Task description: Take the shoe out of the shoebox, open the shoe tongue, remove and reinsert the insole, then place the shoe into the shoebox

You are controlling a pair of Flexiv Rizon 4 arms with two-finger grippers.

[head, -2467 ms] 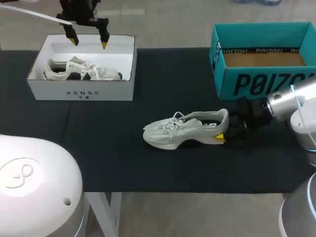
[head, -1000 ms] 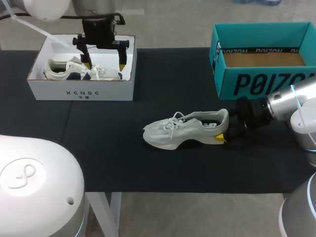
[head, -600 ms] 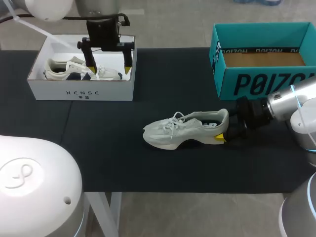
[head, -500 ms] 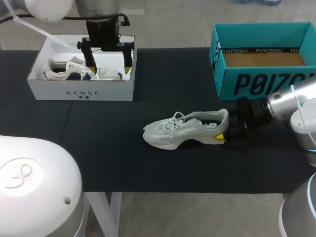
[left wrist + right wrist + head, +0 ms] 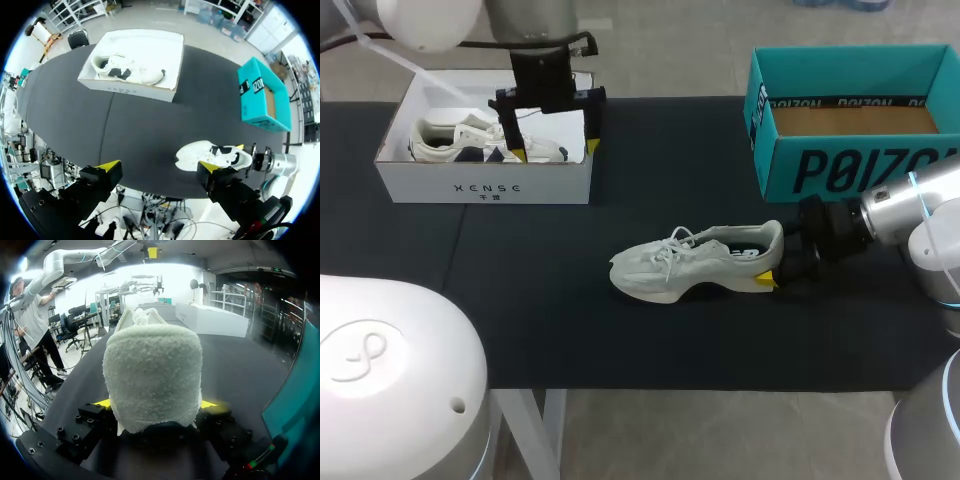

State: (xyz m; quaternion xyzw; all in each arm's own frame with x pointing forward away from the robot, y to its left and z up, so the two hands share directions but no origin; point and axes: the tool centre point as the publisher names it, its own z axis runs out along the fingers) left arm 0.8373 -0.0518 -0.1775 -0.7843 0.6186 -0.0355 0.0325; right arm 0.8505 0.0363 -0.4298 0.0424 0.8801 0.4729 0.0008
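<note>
A pale grey-white shoe lies on its sole mid-table, toe pointing left. My right gripper is shut on its heel; in the right wrist view the fuzzy heel fills the gap between both yellow-tipped fingers. My left gripper hangs open and empty, high over the right end of the white shoebox. A second pale shoe lies in that box. The left wrist view looks down past the left gripper on the table shoe and the white shoebox.
An open teal shoebox with a brown cardboard floor stands at the back right, just behind my right arm. The black tabletop has bare room in front of and left of the shoe.
My left gripper has moved right and toward the front, from over the middle of the white shoebox to its right end. The right arm and the shoe have not moved.
</note>
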